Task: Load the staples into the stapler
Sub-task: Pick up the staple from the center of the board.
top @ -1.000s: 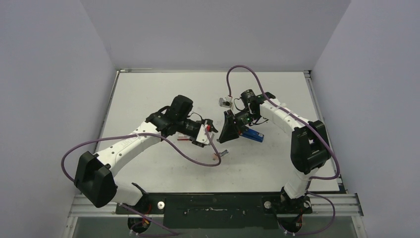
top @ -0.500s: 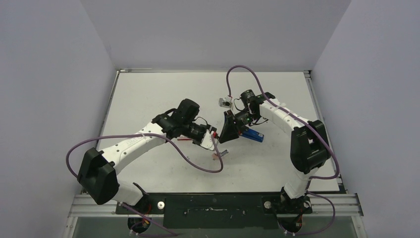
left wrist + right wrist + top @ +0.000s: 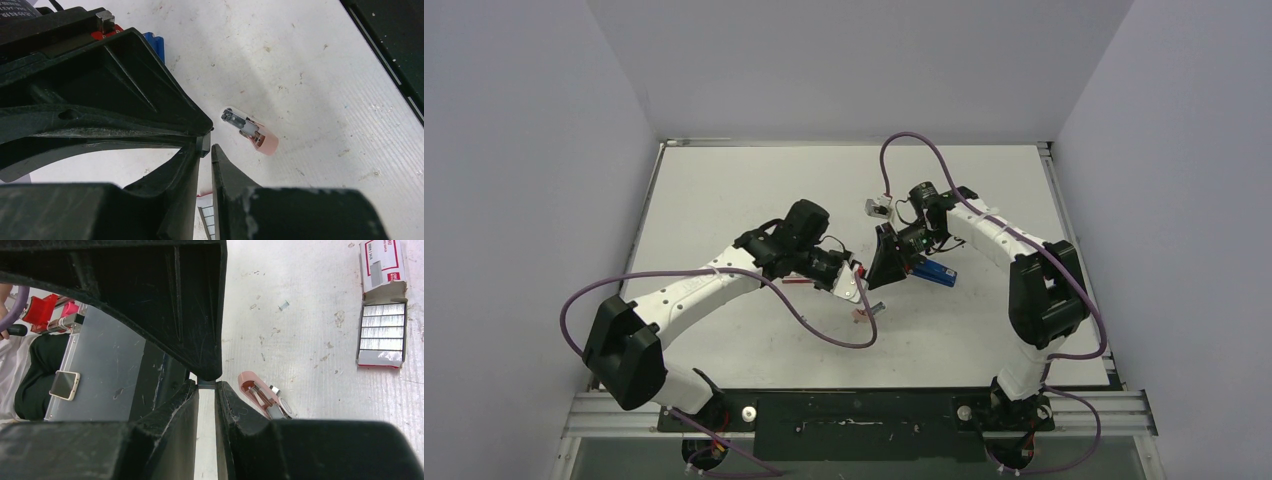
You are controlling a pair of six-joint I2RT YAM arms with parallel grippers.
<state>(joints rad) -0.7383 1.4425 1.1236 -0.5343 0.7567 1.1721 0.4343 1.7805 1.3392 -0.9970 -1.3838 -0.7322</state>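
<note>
The left gripper [image 3: 206, 150] and right gripper [image 3: 206, 386] are meeting tip to tip mid-table [image 3: 724, 190], well clear of every edge. Left fingers [image 3: 185, 170] are standing a slit apart; any pinch, I cannot tell. Right fingers [image 3: 235, 405] are pressing nearly together. The stapler [image 3: 936, 271] is lying just behind the right gripper; the staples [image 3: 382, 331] are sitting boxed, one small piece loose nearby.

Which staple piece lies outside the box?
The tiny silvery piece, alone on the table left of the red-and-white box in the right wrist view; the other strips lie in rows inside its open tray.
</note>
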